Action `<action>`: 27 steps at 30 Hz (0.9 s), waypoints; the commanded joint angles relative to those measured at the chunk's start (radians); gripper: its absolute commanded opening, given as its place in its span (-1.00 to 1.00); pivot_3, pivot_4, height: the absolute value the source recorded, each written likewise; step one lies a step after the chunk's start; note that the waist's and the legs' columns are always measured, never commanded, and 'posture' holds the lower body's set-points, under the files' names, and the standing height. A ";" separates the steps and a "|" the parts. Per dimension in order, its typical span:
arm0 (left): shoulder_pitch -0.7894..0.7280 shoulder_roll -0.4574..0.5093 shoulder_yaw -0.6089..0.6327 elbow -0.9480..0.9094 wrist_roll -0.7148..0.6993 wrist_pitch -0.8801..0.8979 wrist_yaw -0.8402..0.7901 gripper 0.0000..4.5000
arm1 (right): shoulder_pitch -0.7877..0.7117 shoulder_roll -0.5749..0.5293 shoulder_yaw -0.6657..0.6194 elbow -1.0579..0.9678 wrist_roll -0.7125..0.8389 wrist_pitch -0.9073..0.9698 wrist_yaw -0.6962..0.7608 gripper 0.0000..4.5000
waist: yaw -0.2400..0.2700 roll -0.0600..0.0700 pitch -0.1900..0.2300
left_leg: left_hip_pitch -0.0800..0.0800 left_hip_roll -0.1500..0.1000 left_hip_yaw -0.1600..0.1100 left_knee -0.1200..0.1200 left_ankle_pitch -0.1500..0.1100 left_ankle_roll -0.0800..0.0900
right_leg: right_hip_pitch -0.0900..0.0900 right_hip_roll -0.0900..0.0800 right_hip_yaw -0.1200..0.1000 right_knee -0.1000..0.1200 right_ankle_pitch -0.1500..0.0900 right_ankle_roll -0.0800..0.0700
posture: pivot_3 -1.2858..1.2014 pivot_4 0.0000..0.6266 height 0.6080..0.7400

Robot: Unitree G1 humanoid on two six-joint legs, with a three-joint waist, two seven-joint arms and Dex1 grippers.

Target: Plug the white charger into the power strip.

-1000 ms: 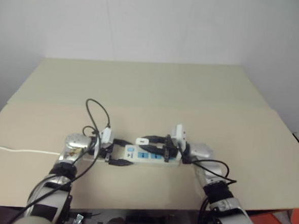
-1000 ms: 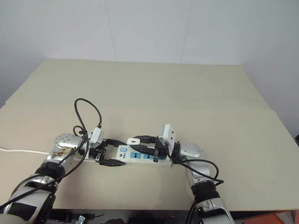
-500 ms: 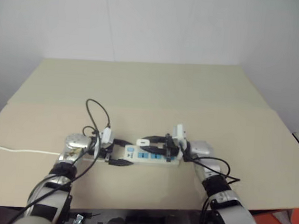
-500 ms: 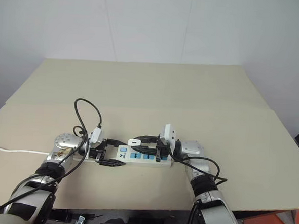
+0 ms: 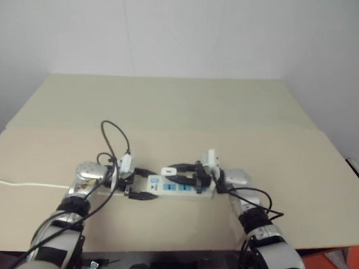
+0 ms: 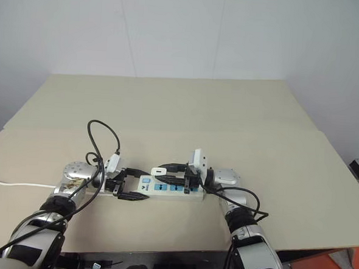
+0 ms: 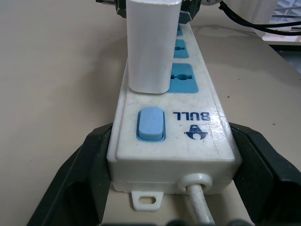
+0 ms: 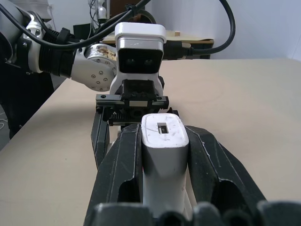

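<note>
From the head views, the power strip (image 6: pixel 167 188) is lying on the beige desk (image 6: pixel 187 110), with the left pincer (image 6: pixel 132 185) clamping its switch end. The right pincer (image 6: pixel 168 169) is holding the white charger (image 6: pixel 159 170) over the strip.

In the left wrist view, the charger (image 7: pixel 150 44) is standing just above the strip's (image 7: pixel 174 136) first blue socket.

In the right wrist view, black fingers (image 8: pixel 117 174) are squeezing the charger (image 8: pixel 163 155).
</note>
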 commanded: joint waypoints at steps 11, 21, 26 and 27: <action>0.014 -0.012 -0.020 -0.033 0.024 -0.010 -0.010 0.45 | 0.060 -0.029 0.065 0.041 -0.107 0.069 -0.037 -0.50 | 0.000 0.002 -0.005 | 0.001 0.000 0.000 0.000 0.000 0.000 | 0.001 0.000 0.001 0.001 0.000 0.000 | 0.03 -0.52 1.00; 0.013 -0.011 -0.017 -0.029 0.027 -0.008 -0.007 0.45 | 0.069 -0.038 0.082 0.047 -0.111 0.090 -0.042 -0.50 | 0.000 0.002 -0.005 | 0.001 0.000 0.000 0.000 0.000 0.000 | 0.001 0.000 0.001 0.000 -0.001 0.000 | 0.03 -0.52 1.00; 0.011 -0.012 -0.015 -0.025 0.029 -0.010 -0.006 0.45 | 0.047 -0.040 0.089 0.054 -0.113 0.166 -0.052 -0.50 | 0.000 0.002 -0.006 | 0.001 0.000 0.000 0.000 0.000 0.000 | 0.001 0.000 0.001 0.000 -0.001 0.000 | 0.03 -0.52 1.00; 0.011 -0.012 -0.015 -0.025 0.029 -0.010 -0.005 0.45 | 0.049 -0.040 0.088 0.053 -0.116 0.153 -0.055 -0.50 | 0.000 0.002 -0.006 | 0.002 0.000 0.000 0.000 0.000 0.000 | 0.001 0.000 0.001 0.000 -0.001 0.000 | 0.03 -0.52 1.00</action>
